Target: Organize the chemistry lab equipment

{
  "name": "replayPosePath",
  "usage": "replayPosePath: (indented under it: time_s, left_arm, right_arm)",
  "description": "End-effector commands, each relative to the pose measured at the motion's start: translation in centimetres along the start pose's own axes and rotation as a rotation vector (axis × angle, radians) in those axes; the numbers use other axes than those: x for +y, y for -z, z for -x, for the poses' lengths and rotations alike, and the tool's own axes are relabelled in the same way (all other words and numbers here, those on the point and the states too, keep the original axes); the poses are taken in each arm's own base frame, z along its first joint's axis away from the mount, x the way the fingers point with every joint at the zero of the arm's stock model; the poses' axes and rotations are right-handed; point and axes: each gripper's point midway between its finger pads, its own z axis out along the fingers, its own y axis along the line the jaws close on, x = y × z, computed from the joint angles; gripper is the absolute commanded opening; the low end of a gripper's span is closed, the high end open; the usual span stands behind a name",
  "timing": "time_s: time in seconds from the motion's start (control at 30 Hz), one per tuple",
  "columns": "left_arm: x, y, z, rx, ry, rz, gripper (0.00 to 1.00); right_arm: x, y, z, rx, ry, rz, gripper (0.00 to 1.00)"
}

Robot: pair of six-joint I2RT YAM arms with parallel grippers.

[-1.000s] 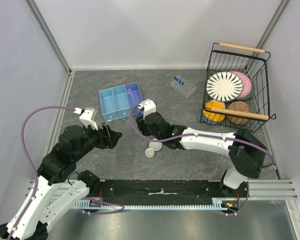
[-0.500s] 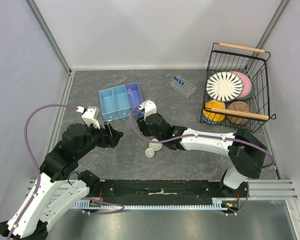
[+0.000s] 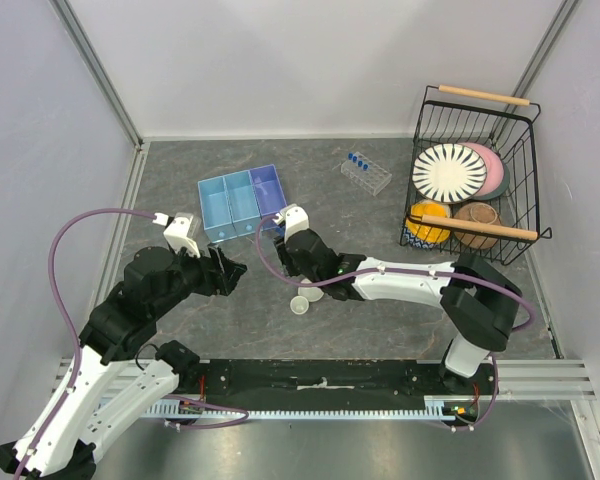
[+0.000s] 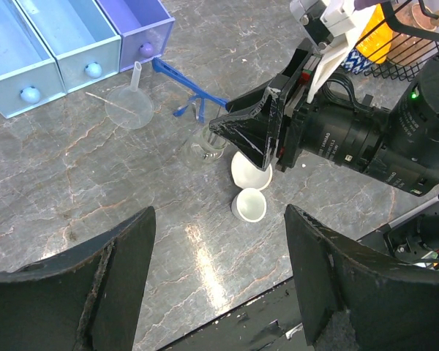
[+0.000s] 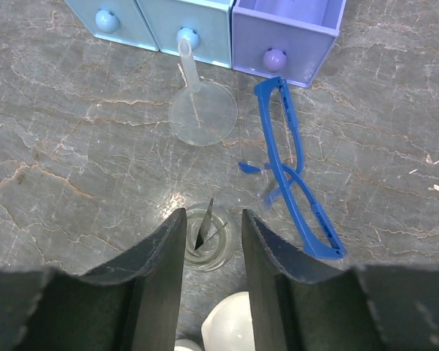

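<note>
**Fig. Loose lab equipment mid-tabletop; sorting barely begun.**

The blue-framed safety glasses (image 5: 311, 212) lie folded on the grey tabletop (image 3: 380, 230), just in front of the purple drawer (image 5: 289, 22). Beside them are a clear funnel (image 5: 203, 110) and a small clear jar (image 5: 205, 245), with two white round dishes (image 4: 250, 170) close together on the near side. At the back, the blue-capped tubes (image 3: 357, 158) stand in their clear rack (image 3: 370, 178), near the black wire basket (image 3: 475, 120). I judge only the tubes settled, and the rest awaits placing. My right tool (image 5: 211, 219) hovers at the jar, fingers slightly apart and gripping nothing I can see. My left tool (image 4: 219, 219) is spread wide and holds nothing.
</note>
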Motion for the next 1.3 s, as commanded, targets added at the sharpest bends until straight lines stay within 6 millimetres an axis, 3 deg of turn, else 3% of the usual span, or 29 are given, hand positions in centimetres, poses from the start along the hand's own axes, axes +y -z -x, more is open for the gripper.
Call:
replayPosePath:
  time_s: [0.0,0.1,0.23,0.43,0.7,1.23,1.27]
  left_arm:
    - [0.2,-0.2,0.5,-0.025,-0.047,0.005,0.78]
    - [0.3,-0.1,0.4,-0.023,-0.046,0.007,0.78]
    - [0.3,-0.1,0.4,-0.021,-0.047,0.008,0.77]
    - [0.3,0.0,0.2,-0.020,-0.045,0.005,0.77]
    - [0.3,0.0,0.2,-0.018,-0.039,0.008,0.78]
    - [0.3,-0.6,0.1,-0.012,-0.035,0.009,0.77]
    - [0.3,-0.7,0.1,-0.009,-0.036,0.010,0.77]
  right_arm:
    - [0.9,-0.6,1.5,-0.047,-0.031,0.017,0.42]
    - [1.0,-0.8,1.4,-0.044,-0.029,0.016,0.37]
    - [1.0,-1.0,1.5,-0.046,-0.032,0.013,0.18]
    - [1.2,-1.0,1.6,-0.043,-0.035,0.020,0.01]
    - [1.5,0.3,3.3,-0.067,-0.033,0.030,0.00]
    - [2.1,7.5,12.8,-0.234,0.015,0.002,0.00]
    - [2.3,8.0,14.2,-0.259,0.009,0.000,0.00]
